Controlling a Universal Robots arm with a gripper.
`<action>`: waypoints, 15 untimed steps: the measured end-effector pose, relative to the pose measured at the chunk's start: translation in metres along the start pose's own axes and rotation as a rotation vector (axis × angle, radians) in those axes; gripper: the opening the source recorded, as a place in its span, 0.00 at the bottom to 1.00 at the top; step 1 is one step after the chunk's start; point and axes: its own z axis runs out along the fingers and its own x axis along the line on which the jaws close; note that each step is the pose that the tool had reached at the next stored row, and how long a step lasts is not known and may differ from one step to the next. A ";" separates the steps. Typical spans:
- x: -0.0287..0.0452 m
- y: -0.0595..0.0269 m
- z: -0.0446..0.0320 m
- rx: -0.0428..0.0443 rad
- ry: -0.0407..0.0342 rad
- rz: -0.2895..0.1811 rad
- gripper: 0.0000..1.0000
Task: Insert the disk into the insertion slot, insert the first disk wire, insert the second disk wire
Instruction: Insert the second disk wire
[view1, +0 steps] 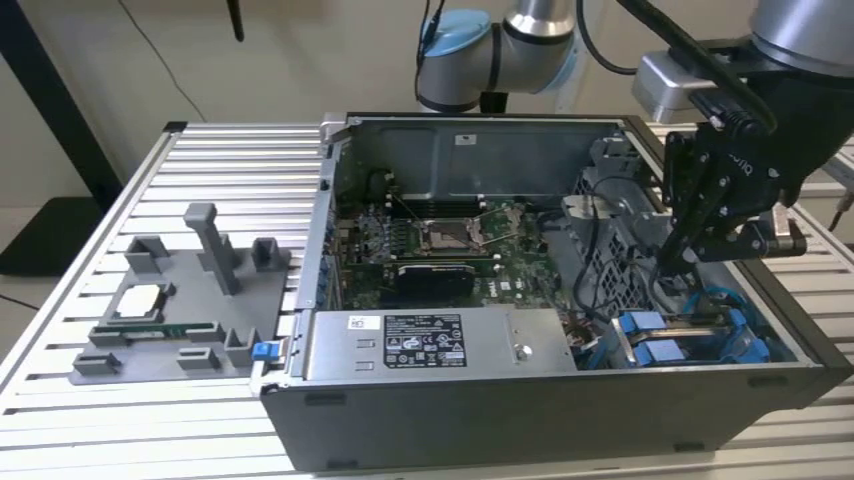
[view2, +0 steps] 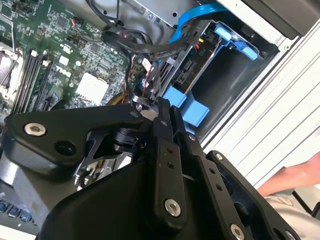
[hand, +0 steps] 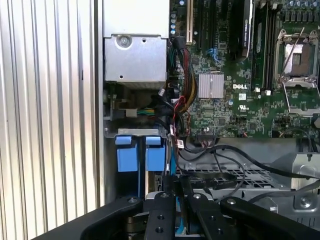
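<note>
The open computer case (view1: 561, 300) lies on the slatted metal bench (view1: 80, 300), its interior exposed. The motherboard (view1: 441, 240) occupies the case centre. The grey labelled power-supply box (view1: 434, 342) sits at 6 o'clock from the motherboard, along the near wall. The drive cage (view1: 694, 335) with blue plastic fittings occupies the case corner at 4 o'clock. The arm (view1: 787, 60) enters from 1 o'clock; its black pincer (view1: 674, 262) reaches down into the case just above the drive cage, beside black cables. A grey fixture tray (view1: 180, 300) holding small parts rests on the bench at 9 o'clock from the case.
</note>
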 end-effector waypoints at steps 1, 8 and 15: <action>0.0001 0.0001 0.0017 0.0000 0.0003 0.000 0.00; 0.0006 0.0003 0.0137 0.0001 0.0070 0.000 0.00; 0.0011 0.0006 0.0248 0.0002 0.0162 0.000 0.00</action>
